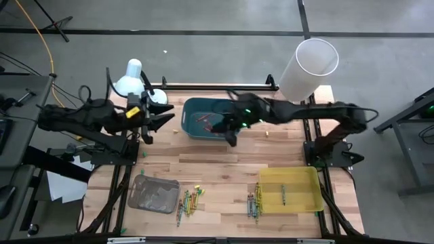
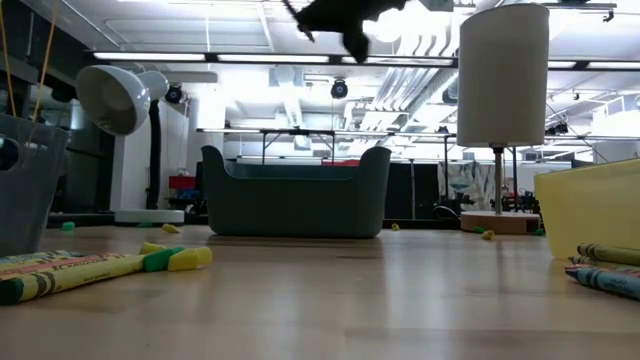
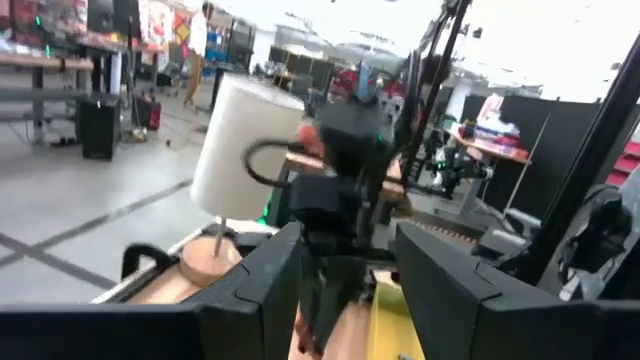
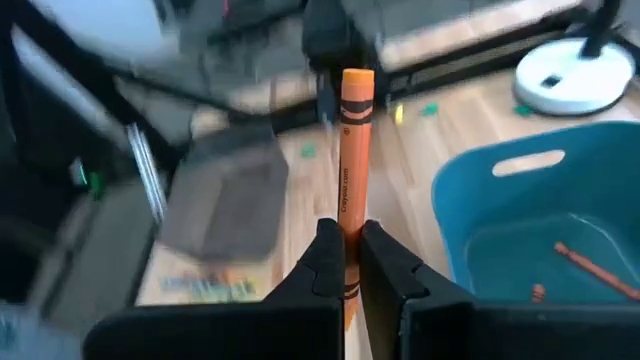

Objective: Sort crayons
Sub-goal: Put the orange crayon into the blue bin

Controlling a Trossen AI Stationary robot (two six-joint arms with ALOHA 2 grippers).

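Observation:
My right gripper [image 4: 345, 262] is shut on an orange crayon [image 4: 350, 170]; it hangs over the near right corner of the teal bin [image 1: 203, 118]. In the low view it shows dark at the top [image 2: 345, 22]. Red and orange crayons [image 4: 590, 265] lie in the bin. More crayons lie in loose heaps on the table [image 1: 188, 201] [image 1: 254, 203], between the grey tray [image 1: 154, 193] and the yellow tray [image 1: 291, 188]. One crayon [image 1: 283, 194] lies in the yellow tray. My left gripper [image 3: 345, 290] waits open and empty above the table's left edge [image 1: 159, 120]. My right gripper pinches the orange crayon near its pointed end [image 4: 346, 240] between its two fingertips. The crayon lies along the fingers and sticks out well beyond them. The fingers come from the table's right, slanting down. The crayon is lifted clear of the table and the bin.
A white desk lamp [image 1: 135, 78] stands at the far left and a white cylinder lamp shade [image 1: 308, 68] at the far right. Small coloured bits [image 2: 165, 228] lie on the wood near the bin. Bare table lies between the bin and the near trays.

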